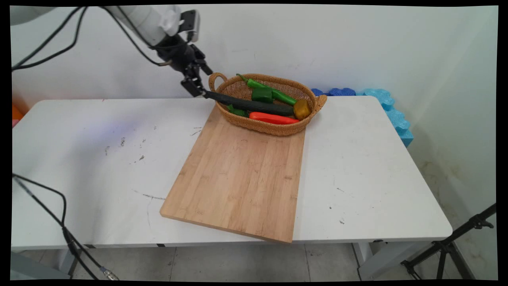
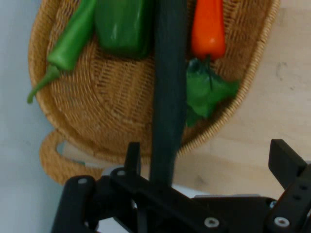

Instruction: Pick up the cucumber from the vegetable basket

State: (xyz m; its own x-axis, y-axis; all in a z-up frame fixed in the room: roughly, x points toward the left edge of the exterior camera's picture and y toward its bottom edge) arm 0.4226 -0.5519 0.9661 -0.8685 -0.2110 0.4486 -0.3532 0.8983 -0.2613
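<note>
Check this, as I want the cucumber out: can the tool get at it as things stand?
Probably yes: the cucumber pokes one end over the basket rim, between the open fingers of the tool, with nothing covering it.

A white table (image 1: 99,167) carries the scene, its top marked with dark scuffs and scratches toward the left half. A light wooden cutting board (image 1: 242,174) lies flat on it, slightly skewed, running from near the far edge down to the near edge, where its corner just overhangs. A woven wicker basket (image 1: 278,128) sits on the board's far end, near the table's far edge. The table's right half is bare white.
</note>
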